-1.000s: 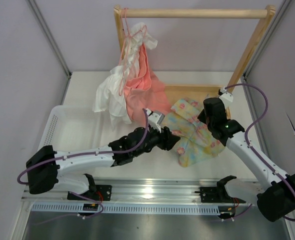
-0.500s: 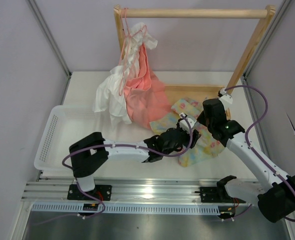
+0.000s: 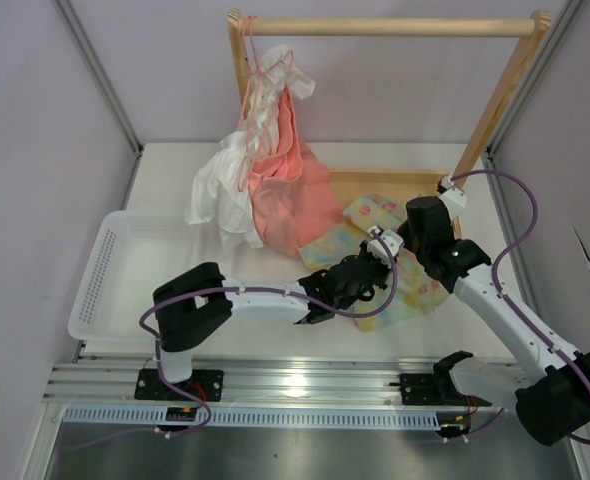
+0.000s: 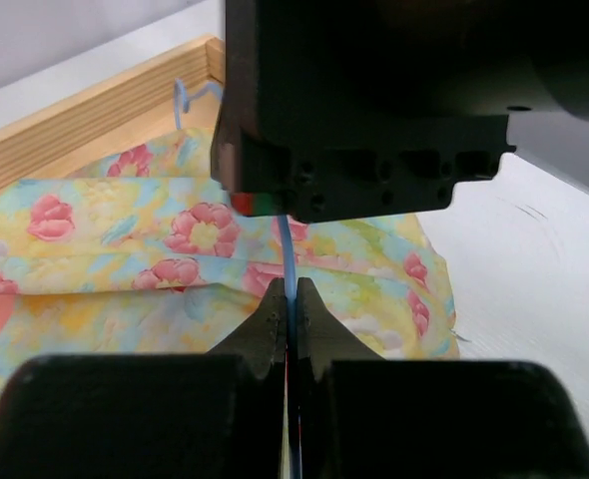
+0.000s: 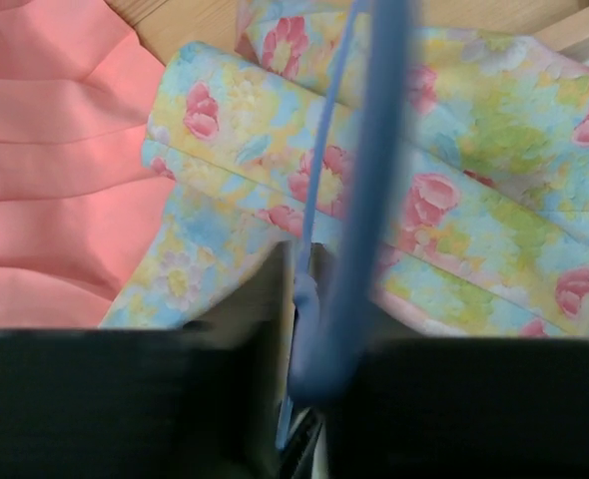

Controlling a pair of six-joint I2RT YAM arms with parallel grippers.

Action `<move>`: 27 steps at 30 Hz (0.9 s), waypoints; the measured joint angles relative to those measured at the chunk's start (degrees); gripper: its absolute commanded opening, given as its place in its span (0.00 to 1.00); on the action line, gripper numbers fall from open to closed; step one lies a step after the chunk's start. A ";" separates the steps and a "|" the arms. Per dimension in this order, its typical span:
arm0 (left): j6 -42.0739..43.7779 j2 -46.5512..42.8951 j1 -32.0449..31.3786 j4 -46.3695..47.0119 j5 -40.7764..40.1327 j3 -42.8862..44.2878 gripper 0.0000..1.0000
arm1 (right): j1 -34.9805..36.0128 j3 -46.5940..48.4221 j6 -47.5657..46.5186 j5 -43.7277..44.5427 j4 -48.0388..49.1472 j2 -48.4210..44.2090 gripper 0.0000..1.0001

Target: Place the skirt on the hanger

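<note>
The skirt (image 3: 415, 295), pale yellow and blue with pink flowers, lies flat on the table by the rack's base. It fills the left wrist view (image 4: 125, 230) and the right wrist view (image 5: 474, 200). My left gripper (image 4: 291, 287) is shut on a thin blue wire of the hanger (image 4: 287, 249), just above the cloth. My right gripper (image 5: 309, 254) is opening on the hanger (image 5: 374, 150) at its thicker blue neck. In the top view the left gripper (image 3: 380, 262) and right gripper (image 3: 405, 243) meet over the skirt, and the hanger is hidden there.
A wooden rack (image 3: 385, 26) stands at the back, its base board (image 4: 85, 125) right behind the skirt. A salmon-pink garment (image 3: 295, 200) and a white garment (image 3: 220, 190) hang from a pink hanger (image 3: 265, 65). A white basket (image 3: 105, 290) sits at the left.
My left arm has swung right across the table to the right gripper, and its jaws have shut on the hanger wire. The right arm has hardly moved.
</note>
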 measured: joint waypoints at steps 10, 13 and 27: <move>-1.01 -8.70 4.61 0.42 4.68 -9.73 0.00 | -6.69 5.60 -5.62 -7.15 -3.48 -7.28 0.86; -2.05 -13.97 6.29 1.29 9.03 -14.75 0.00 | -9.60 5.92 -6.49 -11.04 -3.48 -11.26 0.82; -9.11 -33.29 17.35 5.68 30.38 -27.69 0.00 | -23.52 -9.11 -10.69 -28.48 6.49 -5.99 0.67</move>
